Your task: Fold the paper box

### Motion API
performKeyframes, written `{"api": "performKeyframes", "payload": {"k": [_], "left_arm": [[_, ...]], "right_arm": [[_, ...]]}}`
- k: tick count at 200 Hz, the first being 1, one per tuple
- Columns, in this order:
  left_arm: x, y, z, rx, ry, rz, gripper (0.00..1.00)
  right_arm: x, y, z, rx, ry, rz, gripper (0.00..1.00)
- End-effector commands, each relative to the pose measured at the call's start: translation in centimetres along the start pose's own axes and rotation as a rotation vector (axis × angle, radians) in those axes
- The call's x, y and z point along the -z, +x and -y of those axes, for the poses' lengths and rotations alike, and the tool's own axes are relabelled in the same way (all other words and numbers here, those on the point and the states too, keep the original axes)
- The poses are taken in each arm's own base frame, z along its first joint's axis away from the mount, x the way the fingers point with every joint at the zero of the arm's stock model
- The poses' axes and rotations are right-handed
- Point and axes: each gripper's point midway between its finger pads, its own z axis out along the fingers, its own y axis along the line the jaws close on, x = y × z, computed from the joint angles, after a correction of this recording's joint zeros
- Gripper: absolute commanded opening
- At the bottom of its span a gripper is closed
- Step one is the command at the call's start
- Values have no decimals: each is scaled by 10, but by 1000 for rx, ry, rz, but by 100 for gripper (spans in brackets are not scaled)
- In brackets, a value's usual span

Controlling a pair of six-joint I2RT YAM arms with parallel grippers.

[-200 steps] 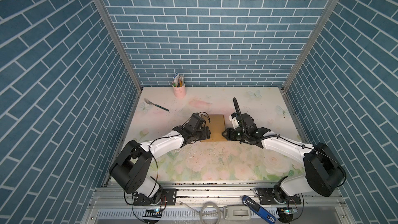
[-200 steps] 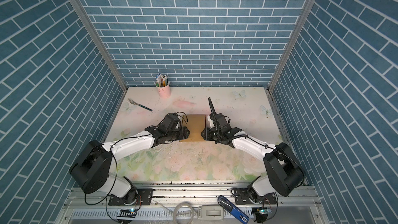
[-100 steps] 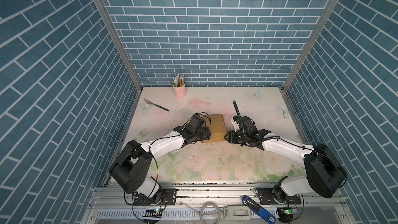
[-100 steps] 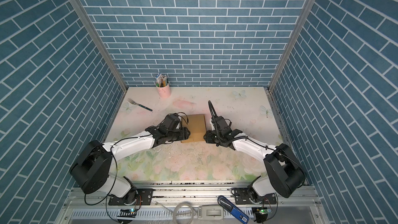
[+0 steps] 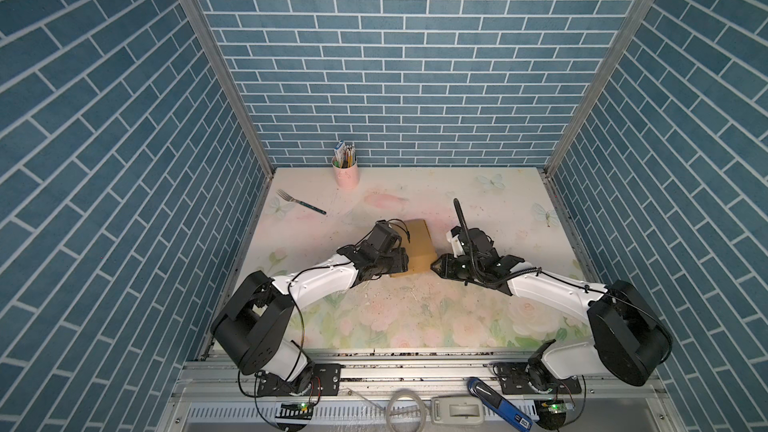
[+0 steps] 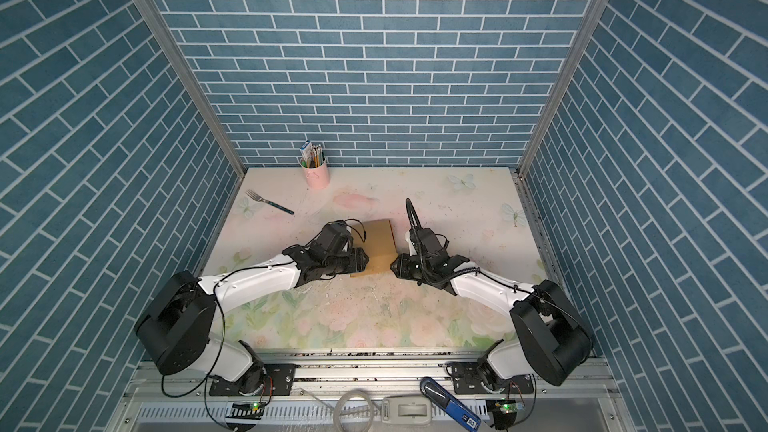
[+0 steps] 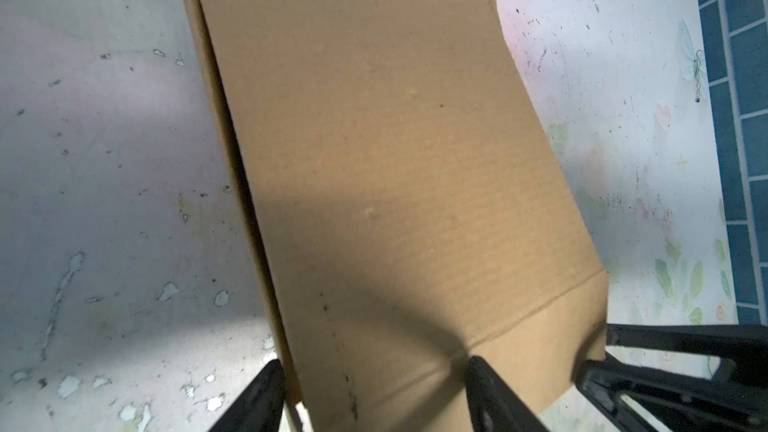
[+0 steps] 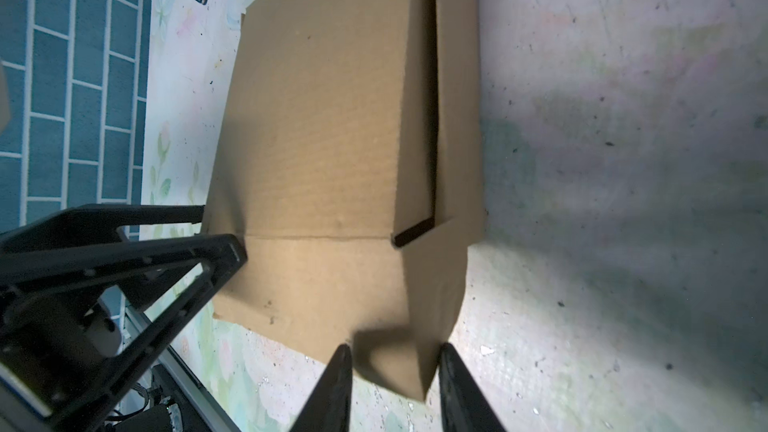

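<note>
Paper box [image 5: 419, 247] corners sit between left gripper [image 7: 374, 363] and right gripper [image 8: 395, 347] jaws (clamped? we cannot tell); skewed squeezing may crumple flaps.

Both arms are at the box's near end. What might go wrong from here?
1. The right gripper straddles only a corner flap of the box; squeezing there may crumple it instead of folding on the crease.
2. A dark gap shows along the lid's side in the right wrist view, so the lid may spring open.
3. With the left gripper also at that end, the box's far end is free and could slide.
</note>
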Motion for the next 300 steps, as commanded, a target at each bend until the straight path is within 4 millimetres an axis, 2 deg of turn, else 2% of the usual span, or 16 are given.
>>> {"api": "performKeyframes", "payload": {"k": [1,63,137,190,300], "left_arm": [[6,3,9,-10,14,-4,70],[11,5,16,-16,23,6,70],[6,10,20,-23,24,-2,70],[13,7,27,-30,35,15,70],[22,10,38,-40,52,22,70]], "right_arm": [[5,-6,-21,-1,-87,22,35],[9,-5,-22,-5,-79,10,34],[10,1,-18,4,-48,-20,33],[17,-1,-26,7,-64,-28,33],[18,0,-24,4,-59,-30,33]]}}
